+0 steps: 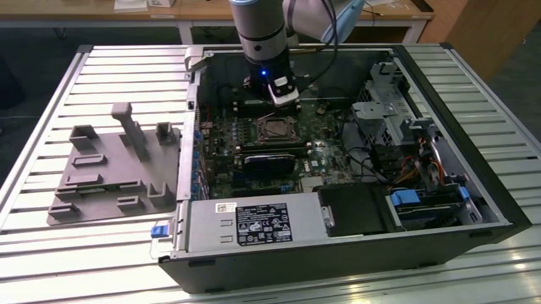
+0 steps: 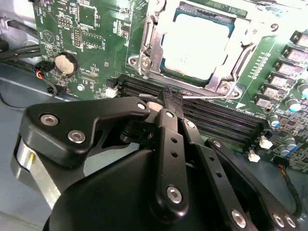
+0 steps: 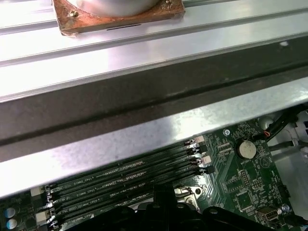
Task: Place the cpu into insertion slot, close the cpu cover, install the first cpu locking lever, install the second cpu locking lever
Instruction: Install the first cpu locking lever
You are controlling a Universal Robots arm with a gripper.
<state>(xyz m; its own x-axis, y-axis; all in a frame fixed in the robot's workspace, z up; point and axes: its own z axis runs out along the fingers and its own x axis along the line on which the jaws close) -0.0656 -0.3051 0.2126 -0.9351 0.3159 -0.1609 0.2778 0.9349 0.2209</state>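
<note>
**Gripper**: black linked fingers, tips drawn together, nothing seen between them. It hangs just beside the insertion slot, over the memory slots that run along one edge of that slot.

**Cpu**: dull silver top, seated flat in the insertion slot.

**Cpu cover**: silvery frame plate, lying down around the cpu, whose top shows through its window.

**Motherboard**: green, surrounding the slot.

**Coin cell battery**: on the board, well apart from the slot.

**Computer case**: black, open-sided, enclosing the slot.

**Power supply**: grey box, well apart from the slot, at the case's near wall in the exterior view.

**Grey fixture tray**: outside the case on the slatted table, to the exterior view's left of the slot.
</note>
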